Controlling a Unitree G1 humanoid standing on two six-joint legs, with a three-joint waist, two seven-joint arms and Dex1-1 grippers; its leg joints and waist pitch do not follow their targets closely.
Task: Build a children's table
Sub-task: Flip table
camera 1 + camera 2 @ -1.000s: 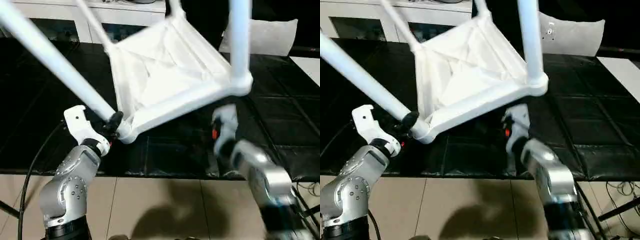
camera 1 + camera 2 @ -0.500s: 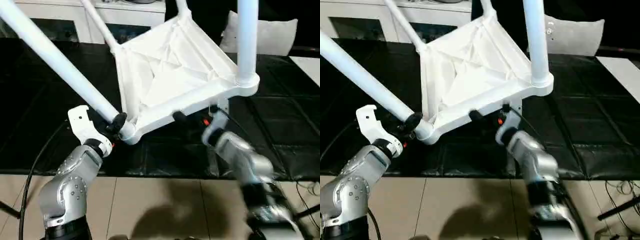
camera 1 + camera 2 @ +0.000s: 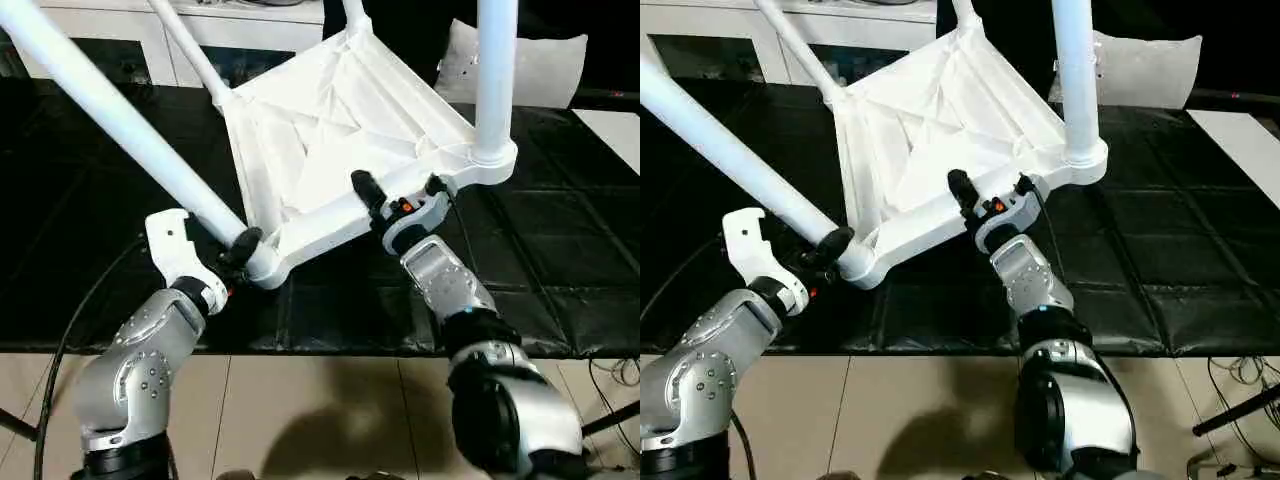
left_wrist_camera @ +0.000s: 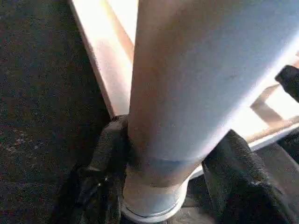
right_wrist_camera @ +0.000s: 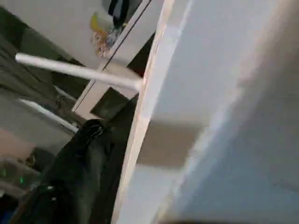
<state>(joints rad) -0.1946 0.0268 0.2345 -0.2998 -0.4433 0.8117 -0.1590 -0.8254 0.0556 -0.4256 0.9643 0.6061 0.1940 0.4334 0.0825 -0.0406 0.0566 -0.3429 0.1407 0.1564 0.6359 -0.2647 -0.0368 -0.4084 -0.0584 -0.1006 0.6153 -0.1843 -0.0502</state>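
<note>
While tilted — table point(image 3: 340, 130) between end effectors.

Our left gripper point(image 3: 243, 250) rises from a bent silver forearm at lower left, its black fingers point(image 4: 105, 154) clamped on either side of a white leg point(image 3: 120, 130) just above its socket. Our right gripper point(image 3: 397, 195) reaches up on a steeply raised forearm, fingers spread across the tabletop's near rim point(image 3: 345, 225).
</note>
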